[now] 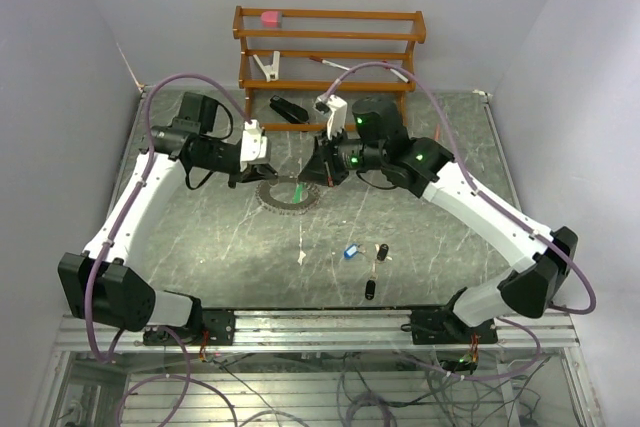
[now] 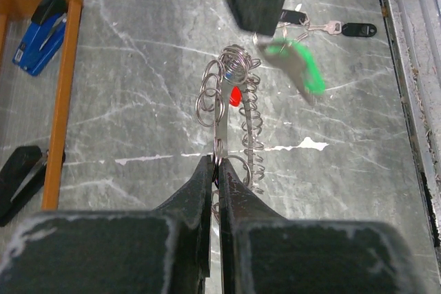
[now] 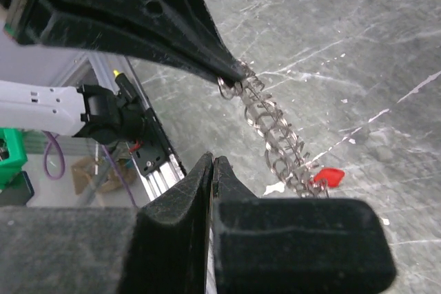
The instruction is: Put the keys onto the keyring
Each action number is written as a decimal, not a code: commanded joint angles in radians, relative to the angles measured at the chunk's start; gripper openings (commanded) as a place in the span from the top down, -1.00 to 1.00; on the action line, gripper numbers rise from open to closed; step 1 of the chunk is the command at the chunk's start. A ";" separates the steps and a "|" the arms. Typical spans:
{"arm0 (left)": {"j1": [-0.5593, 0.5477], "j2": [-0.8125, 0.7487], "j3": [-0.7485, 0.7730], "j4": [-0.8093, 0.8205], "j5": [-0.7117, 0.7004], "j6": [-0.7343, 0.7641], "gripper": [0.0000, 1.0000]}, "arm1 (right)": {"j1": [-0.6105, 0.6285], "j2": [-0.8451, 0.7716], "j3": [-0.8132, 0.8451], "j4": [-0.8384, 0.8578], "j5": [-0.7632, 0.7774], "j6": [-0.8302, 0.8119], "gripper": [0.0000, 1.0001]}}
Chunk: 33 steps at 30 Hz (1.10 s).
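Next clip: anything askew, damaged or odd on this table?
Nothing broken or spilled. The keyring is tipped up, pinched by the left gripper, with the green key at its far rim held by the right gripper. The table bears white flecks.

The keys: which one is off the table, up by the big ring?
The green-headed key, hanging from the tip of the right claw beside the keyring. The blue key and both black keys lie on the table.
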 commanded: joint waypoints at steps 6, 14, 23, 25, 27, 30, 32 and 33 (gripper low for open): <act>-0.063 0.022 0.094 -0.037 -0.005 0.055 0.86 | 0.026 0.083 0.067 0.030 0.034 0.076 1.00; -0.105 0.021 0.118 -0.084 -0.011 0.088 0.86 | 0.033 0.123 0.100 0.015 0.055 0.074 1.00; -0.109 0.017 0.110 -0.090 -0.033 0.101 0.86 | 0.034 0.108 0.125 -0.027 0.090 0.068 1.00; -0.109 0.016 0.108 -0.092 -0.034 0.104 0.86 | 0.033 0.101 0.124 -0.033 0.099 0.068 1.00; -0.109 0.014 0.104 -0.089 -0.034 0.103 0.86 | 0.034 0.097 0.129 -0.043 0.106 0.067 1.00; -0.109 0.015 0.106 -0.093 -0.014 0.106 0.86 | 0.033 0.100 0.137 -0.067 0.116 0.062 1.00; -0.109 0.016 0.116 -0.101 0.002 0.112 0.86 | 0.033 0.102 0.140 -0.076 0.117 0.061 1.00; -0.109 0.017 0.121 -0.106 0.008 0.115 0.86 | 0.034 0.105 0.142 -0.081 0.116 0.061 1.00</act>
